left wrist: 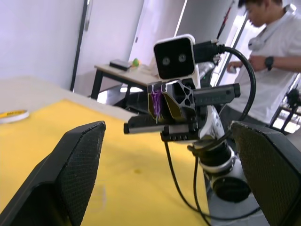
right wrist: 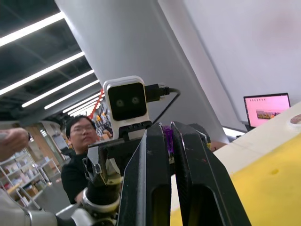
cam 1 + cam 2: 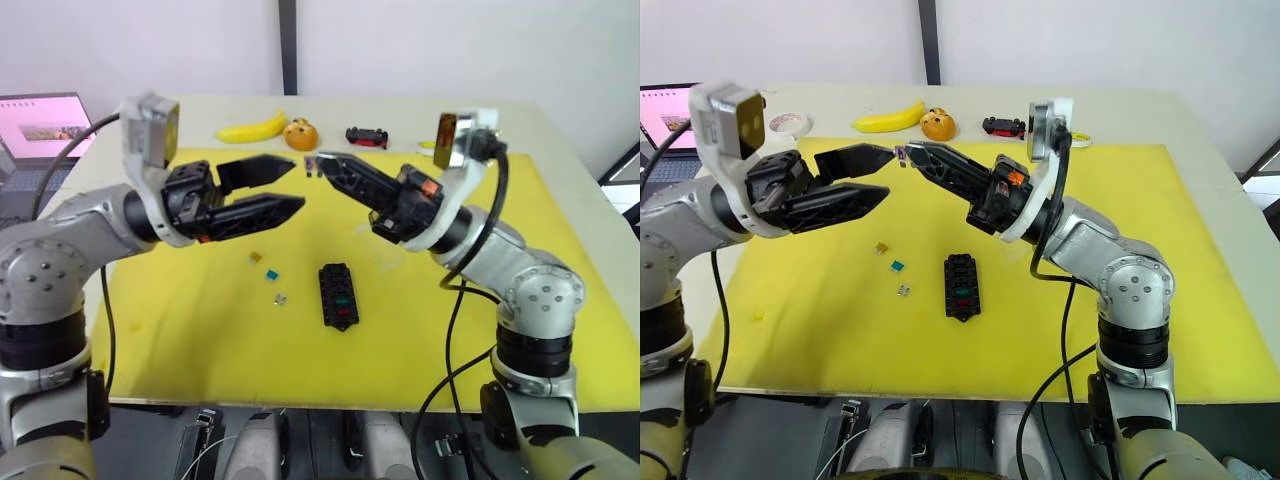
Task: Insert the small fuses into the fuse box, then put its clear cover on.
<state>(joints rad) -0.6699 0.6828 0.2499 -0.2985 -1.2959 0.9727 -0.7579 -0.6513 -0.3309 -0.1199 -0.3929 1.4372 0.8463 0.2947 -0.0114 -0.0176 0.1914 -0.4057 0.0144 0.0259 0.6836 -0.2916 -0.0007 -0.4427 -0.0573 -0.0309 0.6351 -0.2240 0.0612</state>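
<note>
Right gripper (image 3: 908, 152) raised above the fuse box (image 3: 961, 285) — jaws pinching a purple fuse (image 3: 901, 152), left gripper (image 3: 876, 175) facing it, jaws spread, three fuses (image 3: 893, 265) left of the box.

White walls (image 3: 420, 45) with a dark vertical strip (image 3: 288, 45) behind a pale table (image 3: 1200, 150) under a yellow mat (image 3: 820, 340). Open laptop (image 3: 45, 125), pink screen, at left. Ceiling strip lights (image 2: 44, 61); small side table (image 1: 120, 75); a person (image 1: 275, 61) standing.
</note>
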